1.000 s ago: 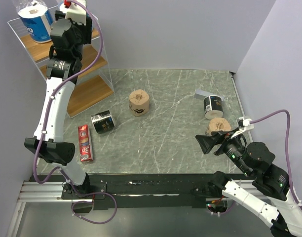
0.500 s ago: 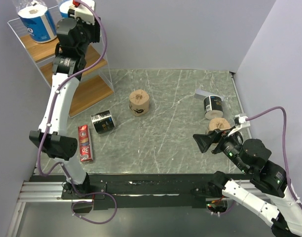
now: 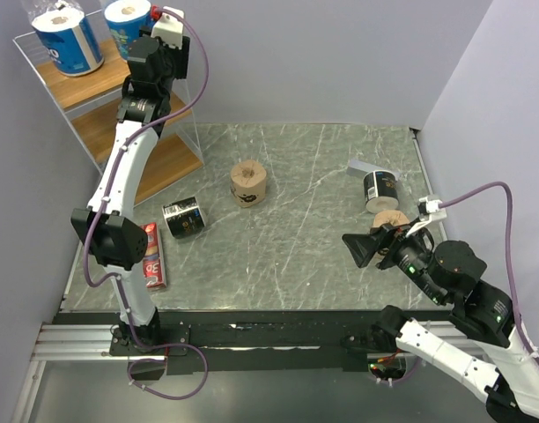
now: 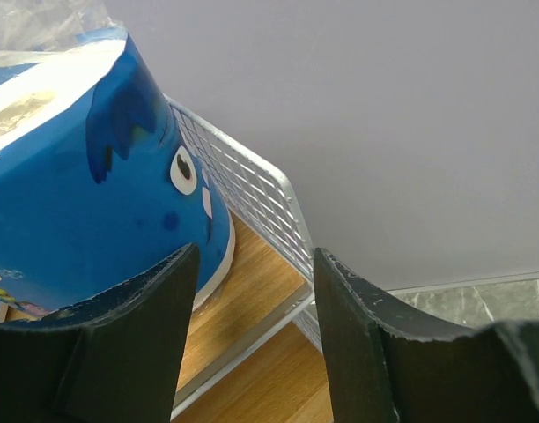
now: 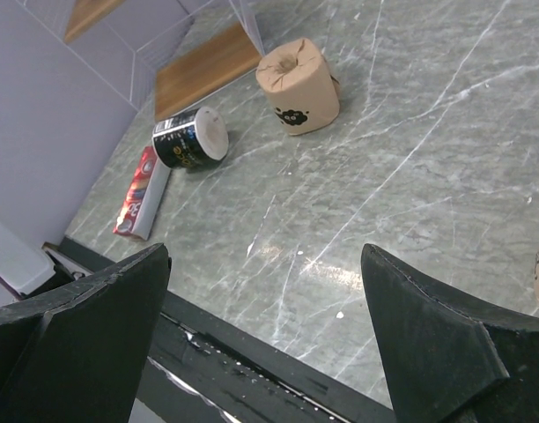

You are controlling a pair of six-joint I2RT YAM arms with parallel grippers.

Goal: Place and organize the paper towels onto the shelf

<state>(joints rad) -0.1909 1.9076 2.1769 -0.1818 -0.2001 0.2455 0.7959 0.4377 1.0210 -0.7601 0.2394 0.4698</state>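
At the upper left of the top view, two blue-wrapped rolls [image 3: 65,37] [image 3: 127,19] stand upright on the top board of the shelf [image 3: 164,163]. The left gripper [image 4: 254,256] is just beside the right-hand one, its jaws apart with only board and wire mesh in the gap. On the table, a tan roll [image 3: 248,182] stands at centre and a black-wrapped roll [image 3: 184,218] lies at lower left near a red box [image 3: 151,256], while another black roll [image 3: 380,187] and a second tan roll [image 3: 390,220] sit at the right by the right gripper [image 5: 265,251], spread wide and empty.
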